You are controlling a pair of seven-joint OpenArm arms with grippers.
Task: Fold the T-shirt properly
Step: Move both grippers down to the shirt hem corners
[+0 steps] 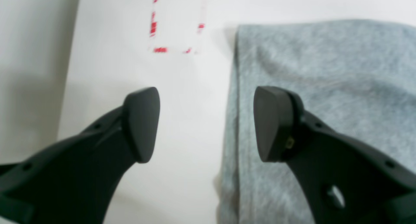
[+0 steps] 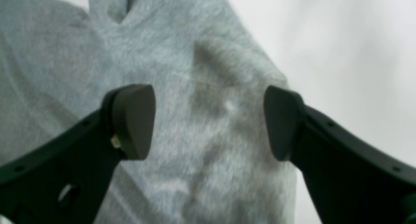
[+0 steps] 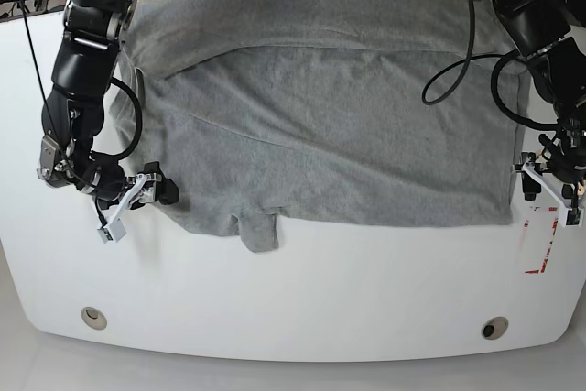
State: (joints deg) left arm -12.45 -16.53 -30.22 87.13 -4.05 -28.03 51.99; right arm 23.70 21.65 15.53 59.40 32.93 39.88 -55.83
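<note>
A: Right, grippers first. Left gripper [image 1: 206, 125]: jaws part open, nothing between them. One finger hangs over bare table [image 1: 182, 120], the other over cloth, so it straddles the T-shirt [image 1: 325, 71] at its straight side edge.

B: And the right gripper [image 2: 209, 123]?

A: Jaws wide apart and empty. It sits above a rumpled lobe of the shirt's near edge, with a soft crease showing between the fingers. I cannot tell whether either gripper touches the fabric.

B: Where does the shirt lie?

A: Spread plain side up across the far half of the table, no lettering visible. An upper layer is already turned over the body. A small tab pokes out from the shirt's near edge.

B: So the step in hand?

A: My guess is taking hold of two points on the shirt's edge for the next fold. To do it well, the left should slide one finger under the shirt's edge and pinch every layer. The right should grip the lobe's true edge, not the crease.

B: Risks?

A: Catching only the top layer. Red-marked tape [image 1: 177, 25] lies just beyond the shirt's corner; keep clear.
</note>
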